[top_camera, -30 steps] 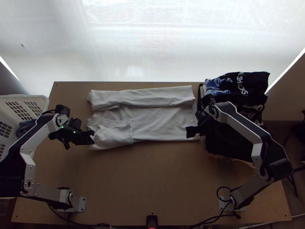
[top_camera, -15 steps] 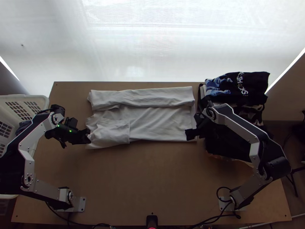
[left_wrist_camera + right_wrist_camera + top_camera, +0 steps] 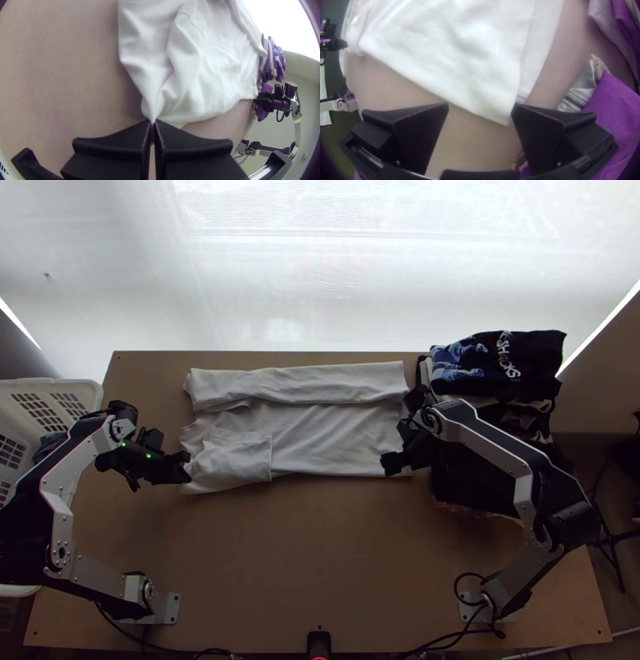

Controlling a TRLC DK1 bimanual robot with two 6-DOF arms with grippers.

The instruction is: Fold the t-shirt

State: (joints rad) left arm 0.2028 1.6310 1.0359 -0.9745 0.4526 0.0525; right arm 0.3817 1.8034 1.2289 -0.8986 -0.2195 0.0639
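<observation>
The white t-shirt (image 3: 328, 436) lies lengthwise across the table, its far long side folded inward as a strip and a sleeve part folded over at the near left. At its near left corner is my left gripper (image 3: 187, 470); in the left wrist view the left gripper (image 3: 152, 124) is shut on a pinched bit of the t-shirt (image 3: 206, 73). By the near right corner stands my right gripper (image 3: 387, 465). Seen from its wrist, the right gripper (image 3: 480, 110) has its fingers wide apart, with the corner of the t-shirt (image 3: 453, 60) between and beyond their tips.
A pile of dark clothes (image 3: 524, 364) lies at the table's right side, partly beneath the right arm. At the left edge stands a white basket (image 3: 80, 390) with dark cloth in it. Bare wood (image 3: 304, 556) stretches in front of the t-shirt.
The left gripper has shifted slightly left, drawing the near left part of the t-shirt with it, then held still. My right gripper has moved a little left along the near right corner.
</observation>
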